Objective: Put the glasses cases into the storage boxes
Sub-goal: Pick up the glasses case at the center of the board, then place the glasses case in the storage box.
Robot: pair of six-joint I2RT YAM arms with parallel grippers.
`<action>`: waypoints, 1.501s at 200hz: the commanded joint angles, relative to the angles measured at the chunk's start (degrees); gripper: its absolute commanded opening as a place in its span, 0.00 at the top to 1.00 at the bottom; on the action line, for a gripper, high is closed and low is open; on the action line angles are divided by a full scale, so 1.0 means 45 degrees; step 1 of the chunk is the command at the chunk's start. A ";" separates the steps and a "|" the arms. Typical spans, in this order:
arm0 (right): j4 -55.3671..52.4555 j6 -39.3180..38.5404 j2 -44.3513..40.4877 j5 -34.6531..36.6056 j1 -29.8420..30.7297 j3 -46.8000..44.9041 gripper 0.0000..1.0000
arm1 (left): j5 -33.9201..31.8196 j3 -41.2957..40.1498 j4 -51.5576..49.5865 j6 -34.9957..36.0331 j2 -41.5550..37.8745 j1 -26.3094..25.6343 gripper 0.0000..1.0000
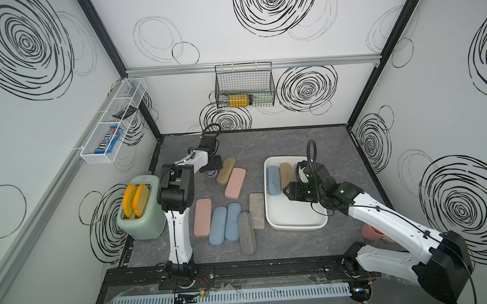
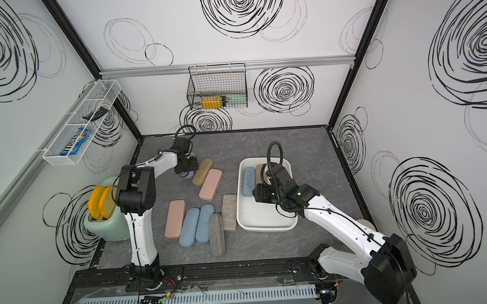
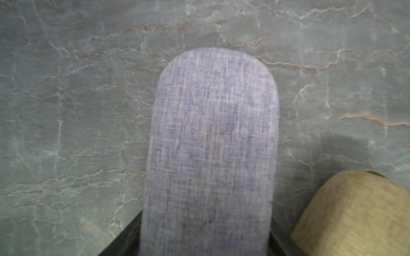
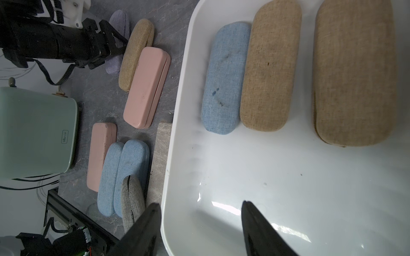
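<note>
Left gripper (image 3: 204, 243) pinches the seemingly light, stiff lilac fabric oblong case (image 3: 210, 133) widthwise; right gripper (image 4: 199, 205) gapes empty over white plastic bin (image 4: 288, 172).

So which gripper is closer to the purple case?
Left. The left gripper hugs the purple case on both sides. The right gripper is far off, open over the white bin.
</note>
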 commanded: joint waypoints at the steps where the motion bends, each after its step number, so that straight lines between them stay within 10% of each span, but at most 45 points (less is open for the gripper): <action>1: -0.0001 -0.0017 -0.0298 0.0161 -0.0058 0.0159 0.38 | 0.0521 -0.0096 0.0361 -0.0293 -0.0752 0.0087 0.30; 122: -0.0807 -0.0406 -0.0802 0.0502 -0.0696 0.1026 0.40 | 0.1959 -0.1665 0.0340 -0.1336 -0.4795 -0.1594 0.39; 205: -0.1823 -0.0967 -0.1750 -0.0531 -0.3882 0.1431 0.41 | 0.3603 -0.4043 -0.1083 -0.3253 -0.9374 -0.7409 0.35; 300: -0.1797 -0.0668 -0.2463 -0.1625 -0.5161 0.0513 0.42 | 0.2755 -0.5977 0.0243 -0.6478 -0.8530 -1.1985 0.36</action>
